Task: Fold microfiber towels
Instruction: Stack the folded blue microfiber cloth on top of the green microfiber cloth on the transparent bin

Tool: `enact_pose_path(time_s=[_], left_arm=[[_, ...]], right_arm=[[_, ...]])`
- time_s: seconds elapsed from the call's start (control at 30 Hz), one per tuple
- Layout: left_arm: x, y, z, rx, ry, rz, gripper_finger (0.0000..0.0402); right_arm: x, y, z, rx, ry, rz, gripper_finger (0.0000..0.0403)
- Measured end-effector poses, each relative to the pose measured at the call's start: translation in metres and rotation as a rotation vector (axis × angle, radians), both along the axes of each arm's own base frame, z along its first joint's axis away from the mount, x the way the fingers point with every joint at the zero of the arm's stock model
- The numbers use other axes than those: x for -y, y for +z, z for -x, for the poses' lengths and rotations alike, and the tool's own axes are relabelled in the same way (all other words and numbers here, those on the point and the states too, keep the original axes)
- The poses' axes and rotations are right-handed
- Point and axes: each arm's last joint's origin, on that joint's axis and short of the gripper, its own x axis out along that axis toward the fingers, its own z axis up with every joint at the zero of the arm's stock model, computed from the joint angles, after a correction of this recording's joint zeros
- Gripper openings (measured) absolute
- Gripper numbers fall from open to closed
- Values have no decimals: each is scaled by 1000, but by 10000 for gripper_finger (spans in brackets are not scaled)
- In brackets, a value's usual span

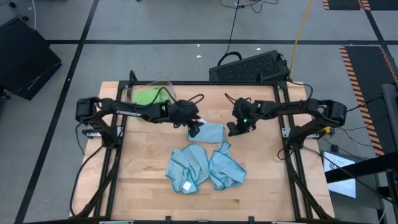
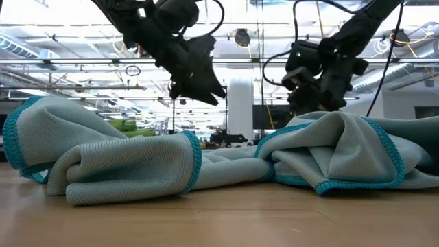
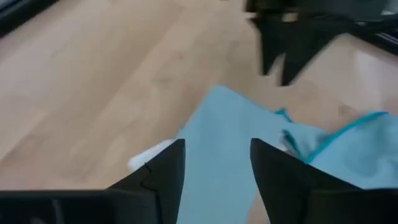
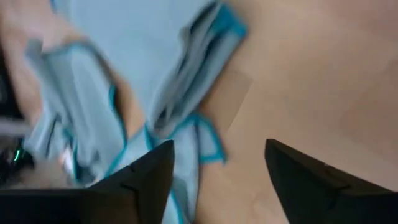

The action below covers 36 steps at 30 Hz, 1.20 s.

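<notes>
A light blue towel (image 1: 211, 132) lies flat on the table between my two grippers; it also shows in the left wrist view (image 3: 217, 124). Two more light blue towels lie crumpled nearer the front edge, one on the left (image 1: 186, 168) (image 2: 123, 161) and one on the right (image 1: 225, 167) (image 2: 343, 147). My left gripper (image 1: 194, 129) (image 3: 217, 155) is open above the flat towel's left edge. My right gripper (image 1: 235, 129) (image 4: 217, 155) is open above the table just right of that towel. Lime green towels (image 1: 146, 96) lie in a bin at the far left.
A clear plastic bin (image 1: 163, 84) stands at the table's far left corner. A black case (image 1: 249, 65) lies beyond the far edge. Bare wood (image 1: 143, 149) shows on the table's left, and more bare wood (image 1: 267, 155) on its right.
</notes>
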Motion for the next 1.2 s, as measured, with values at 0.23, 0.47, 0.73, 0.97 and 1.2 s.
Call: enact_pose_path(time_s=[0.23,0.47,0.73,0.97,1.2], left_arm=[[14,-46,-15,-121,-54,4,136],[10,-75,-27,-123,-50,2,109],[10,-95,-31,-157,-56,21,106],[10,-95,-32,-145,-45,10,106],[9,-95,-32,-145,-43,12,106]], right_arm=[[-9,1,-17,18,-168,103,305],[-19,-8,-23,-46,-282,29,318],[-25,-22,-39,-10,-325,-22,318],[-23,-35,-51,38,-349,-79,318],[-22,-42,-60,100,-360,-98,288]])
